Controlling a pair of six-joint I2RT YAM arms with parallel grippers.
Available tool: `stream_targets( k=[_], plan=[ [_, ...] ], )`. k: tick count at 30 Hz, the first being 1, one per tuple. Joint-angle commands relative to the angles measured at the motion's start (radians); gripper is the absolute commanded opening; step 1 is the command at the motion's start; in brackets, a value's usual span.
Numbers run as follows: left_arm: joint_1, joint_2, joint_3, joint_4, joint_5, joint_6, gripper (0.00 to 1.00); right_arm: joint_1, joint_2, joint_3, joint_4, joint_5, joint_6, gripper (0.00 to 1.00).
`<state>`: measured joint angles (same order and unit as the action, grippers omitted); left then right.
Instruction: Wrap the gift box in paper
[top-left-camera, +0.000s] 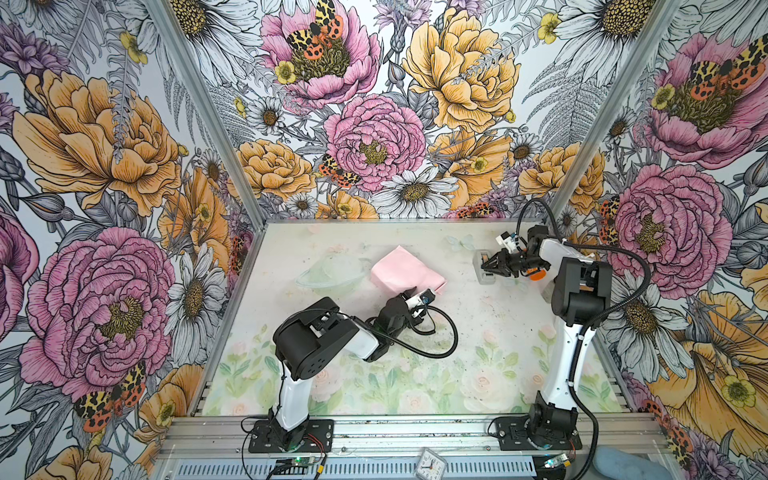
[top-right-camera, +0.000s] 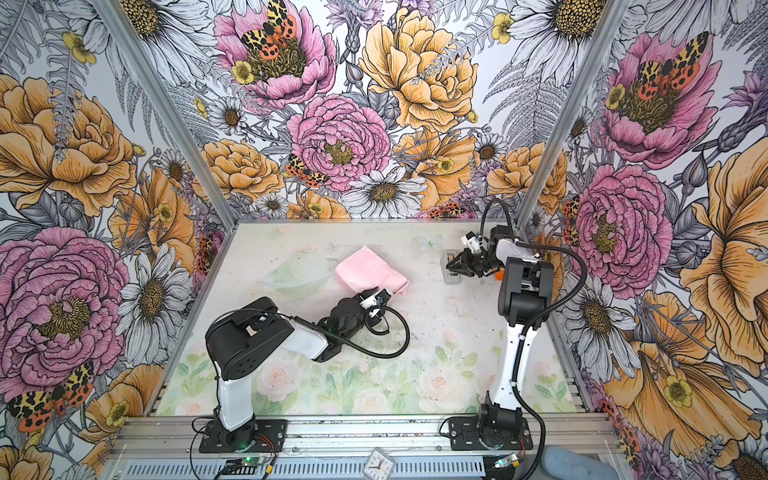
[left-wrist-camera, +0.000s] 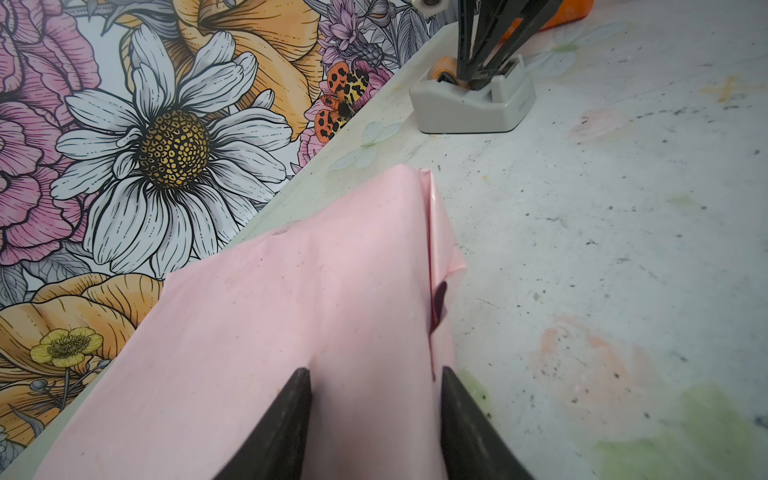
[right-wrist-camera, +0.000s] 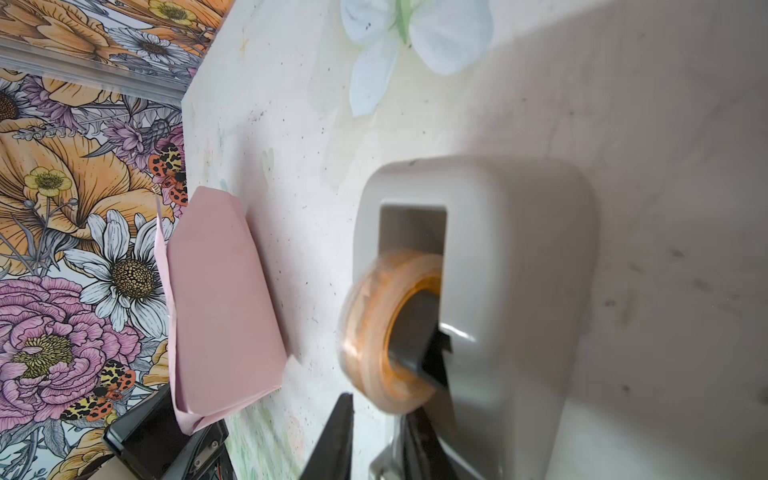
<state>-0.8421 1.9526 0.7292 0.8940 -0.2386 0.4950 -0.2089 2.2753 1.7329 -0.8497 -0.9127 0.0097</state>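
Note:
The pale pink paper (top-left-camera: 401, 270) (top-right-camera: 365, 270) lies folded into a parcel at the middle back of the table. The gift box is hidden under it. A dark sliver shows through a gap in the seam (left-wrist-camera: 440, 299). My left gripper (top-left-camera: 409, 293) (left-wrist-camera: 376, 370) meets the parcel's near right end, its jaws closed against a paper-covered ridge (left-wrist-camera: 374, 415). My right gripper (top-left-camera: 484, 264) (right-wrist-camera: 380, 405) hangs at the grey tape dispenser (top-left-camera: 484, 276) (left-wrist-camera: 469, 104). Its jaws stand a narrow gap apart just in front of the tape roll (right-wrist-camera: 374, 324).
The dispenser (right-wrist-camera: 519, 291) stands near the back right corner, close to the flowered wall (left-wrist-camera: 166, 145). A small clock (top-left-camera: 431, 463) lies on the front rail between the two arm bases. A blue soft thing (top-right-camera: 577, 465) shows at the front right.

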Motion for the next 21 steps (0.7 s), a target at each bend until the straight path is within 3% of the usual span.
stream_targets(
  k=[1, 21],
  plan=[
    [-0.006, 0.082, -0.044, -0.26, 0.053, -0.092, 0.49, -0.009, 0.04, 0.022, -0.008, -0.033, 0.001, 0.23],
    [-0.01, 0.085, -0.036, -0.264, 0.053, -0.09, 0.49, -0.022, 0.049, 0.021, -0.008, -0.073, -0.003, 0.14]
  ],
)
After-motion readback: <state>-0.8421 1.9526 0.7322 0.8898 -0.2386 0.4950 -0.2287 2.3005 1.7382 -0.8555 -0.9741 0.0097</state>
